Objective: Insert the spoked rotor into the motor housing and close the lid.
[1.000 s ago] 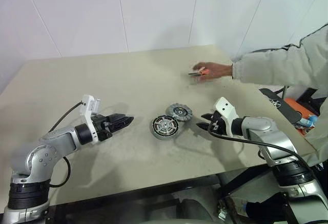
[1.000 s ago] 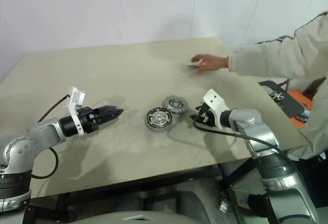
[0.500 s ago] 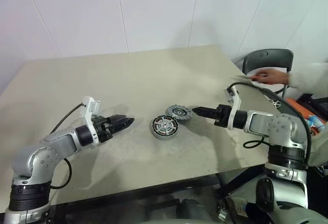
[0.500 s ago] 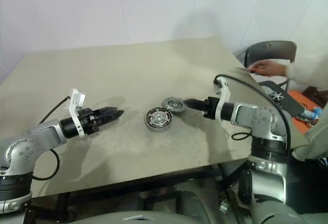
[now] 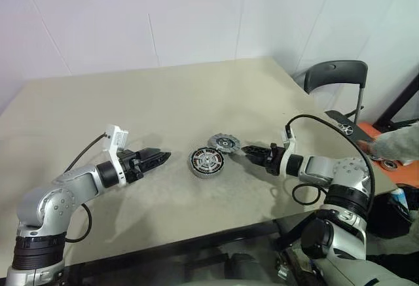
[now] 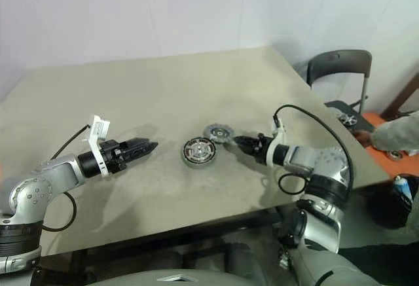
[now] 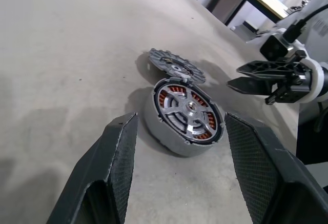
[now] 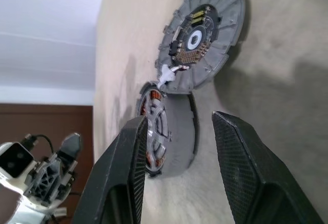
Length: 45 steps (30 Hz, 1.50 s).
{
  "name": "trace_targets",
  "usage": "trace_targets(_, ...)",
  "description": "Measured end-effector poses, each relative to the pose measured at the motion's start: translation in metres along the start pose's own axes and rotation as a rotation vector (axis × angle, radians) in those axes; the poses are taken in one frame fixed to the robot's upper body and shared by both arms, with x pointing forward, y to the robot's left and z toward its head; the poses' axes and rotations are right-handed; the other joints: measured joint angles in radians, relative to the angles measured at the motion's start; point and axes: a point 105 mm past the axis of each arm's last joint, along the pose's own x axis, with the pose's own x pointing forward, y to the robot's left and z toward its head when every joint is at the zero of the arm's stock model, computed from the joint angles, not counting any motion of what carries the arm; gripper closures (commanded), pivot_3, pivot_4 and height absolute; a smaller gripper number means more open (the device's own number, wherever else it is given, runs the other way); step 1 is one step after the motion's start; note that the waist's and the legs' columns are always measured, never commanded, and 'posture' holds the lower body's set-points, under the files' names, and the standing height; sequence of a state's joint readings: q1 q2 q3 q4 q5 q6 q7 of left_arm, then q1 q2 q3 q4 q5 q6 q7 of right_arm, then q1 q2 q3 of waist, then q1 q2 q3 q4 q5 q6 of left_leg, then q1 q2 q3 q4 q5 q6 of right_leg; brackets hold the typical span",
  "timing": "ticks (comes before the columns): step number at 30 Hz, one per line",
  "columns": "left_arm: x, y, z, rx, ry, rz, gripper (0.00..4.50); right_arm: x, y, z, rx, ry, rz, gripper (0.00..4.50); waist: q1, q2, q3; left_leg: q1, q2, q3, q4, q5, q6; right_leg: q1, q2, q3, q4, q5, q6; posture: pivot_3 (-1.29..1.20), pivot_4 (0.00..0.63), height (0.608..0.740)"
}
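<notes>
Near the tabletop's middle, toward its front edge, sits the motor housing [image 5: 206, 161], spokes and copper windings showing inside. Touching it on the far right lies the ribbed lid [image 5: 224, 144]. Left gripper [image 5: 163, 157] and right gripper [image 5: 246, 150] flank them, jaws parted, holding nothing.

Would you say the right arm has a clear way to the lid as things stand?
Probably yes: the right tool, open, points at the lid from close by, with only bare table between them.

Looks like a robotics lab or test room: bare white walls [image 5: 196, 11], one plain beige table [image 5: 131, 96] (office chair [image 5: 337, 76] nearby).
</notes>
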State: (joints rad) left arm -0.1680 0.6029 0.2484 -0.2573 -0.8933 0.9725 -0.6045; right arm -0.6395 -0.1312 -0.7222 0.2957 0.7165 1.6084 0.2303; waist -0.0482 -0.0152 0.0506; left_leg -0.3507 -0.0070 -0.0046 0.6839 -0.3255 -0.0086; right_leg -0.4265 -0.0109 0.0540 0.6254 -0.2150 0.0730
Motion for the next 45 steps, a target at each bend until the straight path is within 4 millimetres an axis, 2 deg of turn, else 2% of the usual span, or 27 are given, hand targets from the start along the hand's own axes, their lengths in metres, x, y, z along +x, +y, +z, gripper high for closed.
trace_targets(4, 0.002, -0.001, -0.001, -0.009, -0.006, -0.007, 1.62, 0.011, 0.0, -0.007, 0.009, 0.012, -0.017, 2.42, -0.001, 0.0, 0.0, -0.001, 0.0, 0.0, 0.0, 0.0, 0.0, -0.001, 0.0, 0.0, 0.0, 0.0, 0.0, 0.0, 0.0, 0.74)
trace_targets(10, 0.004, -0.003, -0.001, -0.004, -0.012, 0.0, 1.62, 0.016, -0.011, 0.008, 0.002, -0.07, -0.087, 2.42, 0.0, 0.0, 0.0, -0.001, 0.0, 0.0, 0.0, 0.0, 0.0, -0.001, 0.0, 0.0, -0.001, 0.0, 0.0, 0.0, 0.0, 0.74)
trace_targets(13, 0.005, -0.004, -0.001, -0.003, -0.014, 0.003, 1.62, 0.019, -0.02, 0.012, 0.005, -0.094, -0.125, 2.42, -0.003, 0.0, 0.0, -0.001, 0.0, 0.0, 0.0, 0.0, 0.0, -0.001, 0.0, 0.0, -0.001, 0.0, 0.0, 0.0, 0.0, 0.74)
trace_targets(17, 0.005, -0.005, -0.003, -0.006, -0.013, 0.007, 1.62, 0.024, -0.022, 0.012, -0.002, -0.098, -0.121, 2.42, -0.013, 0.0, 0.0, 0.0, 0.0, 0.0, 0.0, 0.0, 0.0, 0.001, 0.0, 0.0, -0.001, 0.0, 0.0, 0.0, 0.0, 0.74)
trace_targets(27, 0.006, -0.005, -0.003, -0.006, -0.007, 0.006, 1.62, 0.034, -0.019, 0.011, -0.026, -0.104, -0.105, 2.42, -0.025, 0.0, -0.001, 0.003, 0.0, 0.0, 0.0, 0.0, 0.0, 0.002, 0.0, 0.0, 0.0, 0.0, 0.0, 0.0, 0.0, 0.74)
trace_targets(41, 0.008, -0.007, -0.009, -0.022, -0.003, -0.005, 1.62, 0.059, -0.01, 0.01, -0.026, -0.109, -0.07, 2.42, -0.034, 0.0, -0.001, 0.003, 0.001, 0.0, -0.001, 0.0, 0.0, 0.002, 0.001, 0.001, 0.001, 0.0, 0.0, 0.0, 0.0, 0.74)
trace_targets(43, 0.009, -0.008, -0.01, -0.024, 0.001, -0.008, 1.62, 0.063, -0.009, 0.009, -0.028, -0.107, -0.064, 2.8, -0.034, 0.0, -0.001, 0.003, 0.001, 0.0, -0.001, 0.0, 0.0, 0.002, 0.001, 0.001, 0.001, 0.0, 0.0, 0.0, 0.0, 0.74)
trace_targets(45, 0.009, -0.008, -0.011, -0.026, 0.002, -0.007, 1.62, 0.065, -0.006, 0.008, -0.032, -0.107, -0.052, 3.36, -0.034, 0.0, -0.001, 0.003, 0.001, 0.0, -0.001, 0.0, 0.0, 0.001, 0.001, 0.001, 0.001, 0.0, 0.0, 0.0, 0.0, 0.74)
